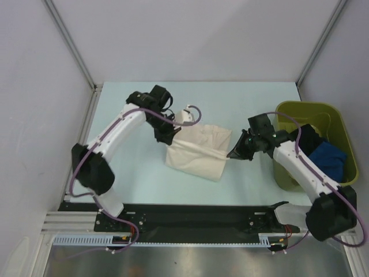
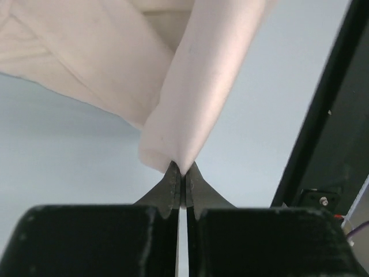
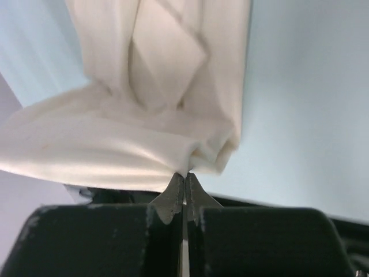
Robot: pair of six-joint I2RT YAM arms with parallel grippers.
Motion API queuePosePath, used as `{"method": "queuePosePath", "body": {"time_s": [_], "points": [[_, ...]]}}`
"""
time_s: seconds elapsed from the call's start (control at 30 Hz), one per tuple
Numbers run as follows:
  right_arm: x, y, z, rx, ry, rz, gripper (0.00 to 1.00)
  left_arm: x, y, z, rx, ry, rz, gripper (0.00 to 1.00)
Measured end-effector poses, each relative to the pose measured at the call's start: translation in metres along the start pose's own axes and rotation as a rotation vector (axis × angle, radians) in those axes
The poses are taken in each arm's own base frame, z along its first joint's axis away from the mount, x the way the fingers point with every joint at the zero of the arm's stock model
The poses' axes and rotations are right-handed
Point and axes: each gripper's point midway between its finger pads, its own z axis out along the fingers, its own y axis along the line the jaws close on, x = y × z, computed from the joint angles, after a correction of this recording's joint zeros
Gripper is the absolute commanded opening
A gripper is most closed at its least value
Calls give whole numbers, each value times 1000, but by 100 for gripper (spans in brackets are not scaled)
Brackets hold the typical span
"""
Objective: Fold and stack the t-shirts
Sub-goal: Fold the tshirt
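Note:
A cream t-shirt [image 1: 199, 149] lies partly folded in the middle of the table. My left gripper [image 1: 166, 137] is shut on its left edge, pinching a rolled fold of cloth [image 2: 190, 104] at the fingertips [image 2: 173, 179]. My right gripper [image 1: 233, 153] is shut on its right edge, with bunched cloth [image 3: 144, 138] held at the fingertips [image 3: 176, 187]. A bright blue t-shirt [image 1: 328, 158] and a black t-shirt [image 1: 308, 137] lie in the olive-green bin [image 1: 340, 124] at the right.
The light blue table top [image 1: 242, 104] runs between grey side walls. A black rail [image 1: 190, 216] with the arm bases lies along the near edge. The bin stands against the right wall, close behind my right arm.

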Motion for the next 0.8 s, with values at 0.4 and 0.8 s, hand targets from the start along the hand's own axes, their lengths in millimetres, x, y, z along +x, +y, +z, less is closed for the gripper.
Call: {"method": "queuePosePath", "body": {"time_s": [0.4, 0.8], "points": [[-125, -10, 66, 46, -135, 32, 0, -36, 149, 58, -130, 8, -134, 0], [-170, -29, 107, 147, -182, 55, 56, -26, 208, 91, -312, 16, -227, 82]]}}
